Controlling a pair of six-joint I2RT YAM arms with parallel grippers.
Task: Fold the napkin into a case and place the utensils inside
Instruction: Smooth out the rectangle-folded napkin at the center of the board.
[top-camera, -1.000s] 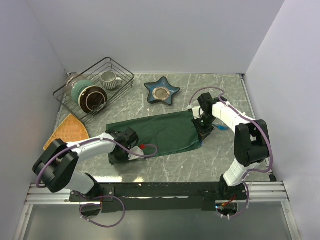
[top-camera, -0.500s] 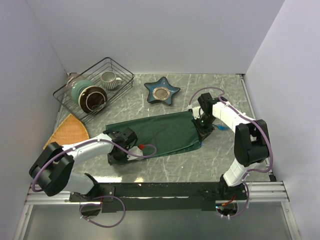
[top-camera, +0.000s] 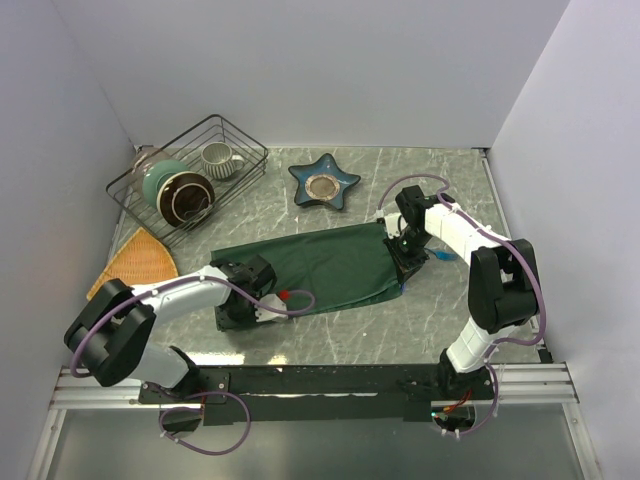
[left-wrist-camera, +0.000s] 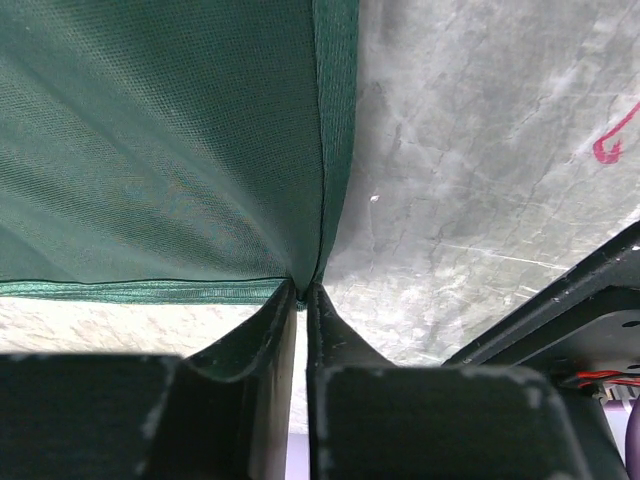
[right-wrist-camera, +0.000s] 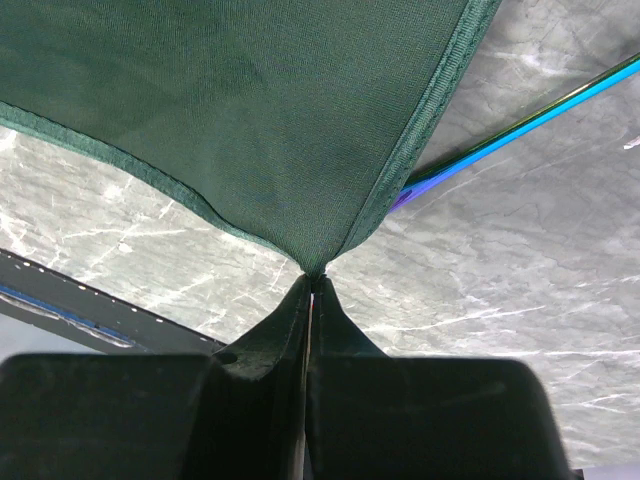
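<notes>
The dark green napkin (top-camera: 330, 265) lies spread across the marble table, long side running left to right. My left gripper (top-camera: 230, 312) is at its near-left corner. In the left wrist view that corner of the napkin (left-wrist-camera: 170, 130) sits between the tips of the left gripper (left-wrist-camera: 302, 292), with a thin slit between the fingers. My right gripper (top-camera: 404, 272) is shut on the napkin's near-right corner, and in the right wrist view the napkin (right-wrist-camera: 250, 100) rises to the right gripper (right-wrist-camera: 312, 275). A blue utensil (top-camera: 441, 256) lies just right of that corner. One end of the blue utensil (right-wrist-camera: 520, 125) is under the hem.
A wire basket (top-camera: 240, 135) with a mug and bowls stands at the back left. A blue star-shaped dish (top-camera: 324, 182) sits behind the napkin. An orange-tan mat (top-camera: 135, 262) lies at the left. The black rail (top-camera: 320, 380) runs along the near edge.
The left arm's elbow swung outward and came back. Both grippers and the napkin stay almost where they were.
</notes>
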